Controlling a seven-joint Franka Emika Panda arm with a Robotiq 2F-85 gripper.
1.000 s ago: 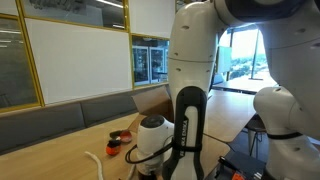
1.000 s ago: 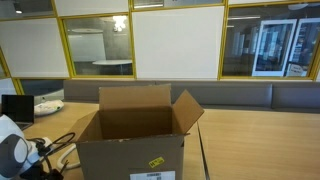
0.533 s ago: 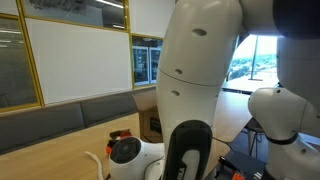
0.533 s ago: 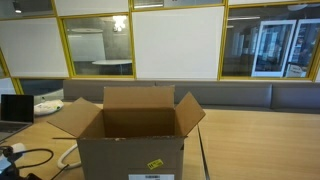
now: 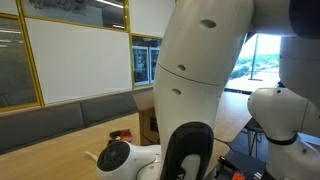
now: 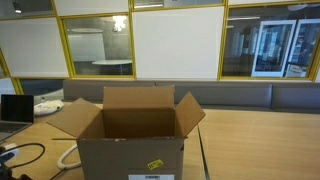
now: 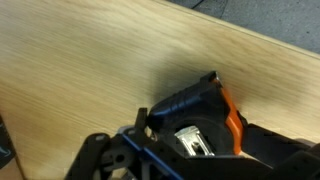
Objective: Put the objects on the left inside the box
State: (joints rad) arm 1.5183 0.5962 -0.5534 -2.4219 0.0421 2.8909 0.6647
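Note:
In the wrist view a black-and-orange rounded piece (image 7: 195,105) with a metal clip lies on the wooden table. My gripper (image 7: 190,150) is low over it, open, with one jaw on each side of the piece and close to it. The brown cardboard box (image 6: 130,145) stands open-topped in the middle, and shows partly behind my arm (image 5: 146,118). A white cord (image 6: 68,155) lies on the table left of the box, also seen as the cord (image 5: 92,155). A small red-and-black piece (image 5: 122,133) sits near the box. My gripper is hidden in both exterior views.
My large white arm (image 5: 200,80) fills much of an exterior view. A black cable (image 6: 25,150) loops from my arm at the left, with a laptop (image 6: 15,108) behind it. A bench runs along the glass wall (image 6: 240,95).
My arm has swung left and lower along the table, away from the box, and its white joint has left the view facing the box. The box has shifted slightly and its left flap has swung outward; the cord has not moved.

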